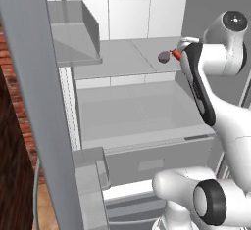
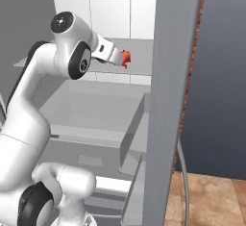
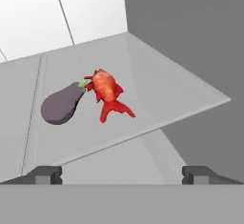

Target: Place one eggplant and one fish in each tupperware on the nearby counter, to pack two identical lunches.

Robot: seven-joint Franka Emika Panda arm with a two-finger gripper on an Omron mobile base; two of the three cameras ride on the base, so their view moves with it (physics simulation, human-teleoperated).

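Looks like about halfway on this one tbh. Gripper (image 3: 122,173) is spread wide w/ nothing between the tips, hovering in front of the fridge shelf (image 3: 157,89), aimed at the goods. In the hand view the red-orange fish (image 3: 108,93) lies near center, tail pointing toward 5 o'clock, and the mauve eggplant (image 3: 62,104) sits at its 9 o'clock, stem end touching or nearly touching the fish's head, hard to say which.

Left base view: same eggplant (image 1: 163,57) w/ a sliver of fish (image 1: 174,54) at its 3 o'clock, mostly hidden behind the arm. Right base view: fish (image 2: 126,58) pokes out just past the hand, eggplant blocked.

Progress, imo: just one eggplant and one fish left here, so the others seem packed already. Two placements look like they're left, and I'd guess the fish or eggplant here is the next grab.

Can't make out: the tupperware and counter, so can't confirm what's in them. The fridge door edge (image 2: 168,100) eats a big chunk of both base views.
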